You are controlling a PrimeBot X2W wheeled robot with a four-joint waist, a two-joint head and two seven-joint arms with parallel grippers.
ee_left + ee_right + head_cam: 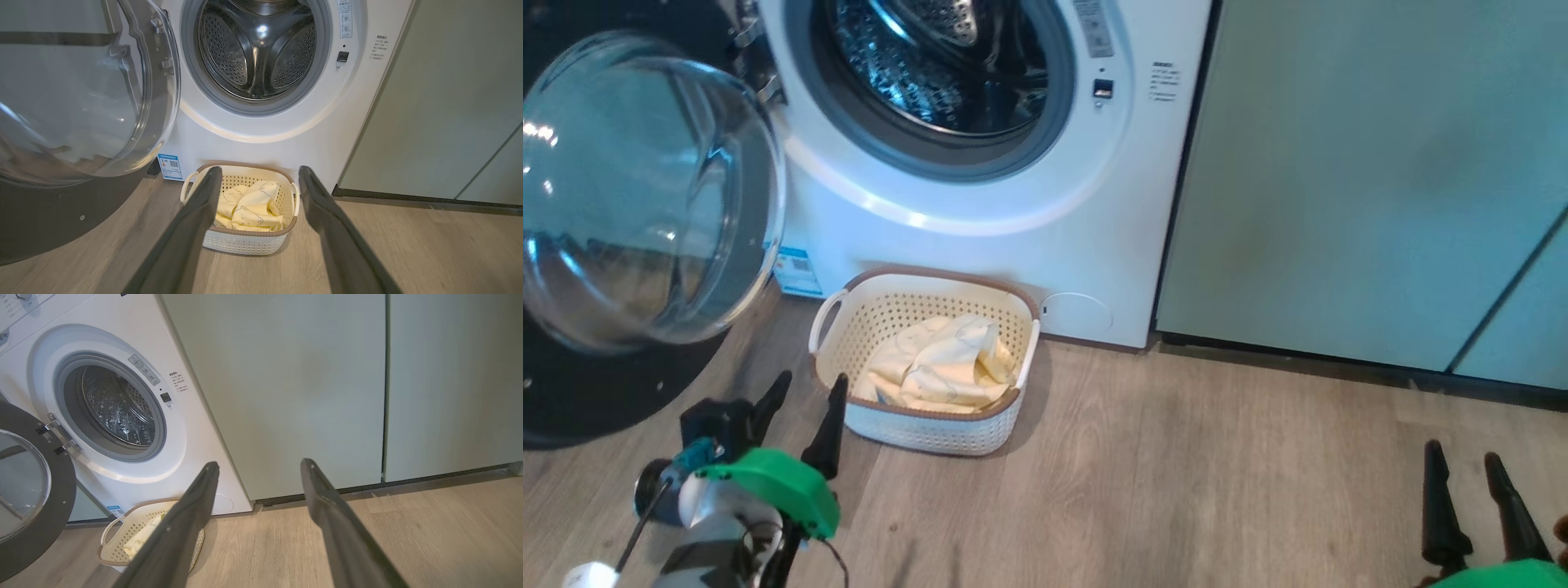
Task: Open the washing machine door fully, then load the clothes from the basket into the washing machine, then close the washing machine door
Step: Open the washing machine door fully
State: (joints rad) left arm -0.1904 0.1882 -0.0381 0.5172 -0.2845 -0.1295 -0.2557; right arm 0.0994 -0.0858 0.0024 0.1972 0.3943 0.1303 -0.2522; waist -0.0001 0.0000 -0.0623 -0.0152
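Observation:
The washing machine [980,204] [278,134] [122,465] stands with its steel drum [257,45] exposed. Its door [645,196] [81,94] [24,486] hangs swung out to the left, glass bowl bulging toward me. On the floor before the machine sits the cream basket [931,429] [245,243] [114,539], holding pale yellow clothes [947,363] [249,202] printed with bear faces. My left gripper [809,390] [259,173] is open, held in the air back from the basket, nothing between its fingers. My right gripper [1462,457] [259,465] is open at the lower right, far from the basket.
Pale green cabinets [1372,180] [327,388] stand right of the machine, with a dark plinth along their foot. Wood-look floor [1192,482] stretches between the basket and my right gripper. A blue QR sticker [170,166] sits low on the machine's left.

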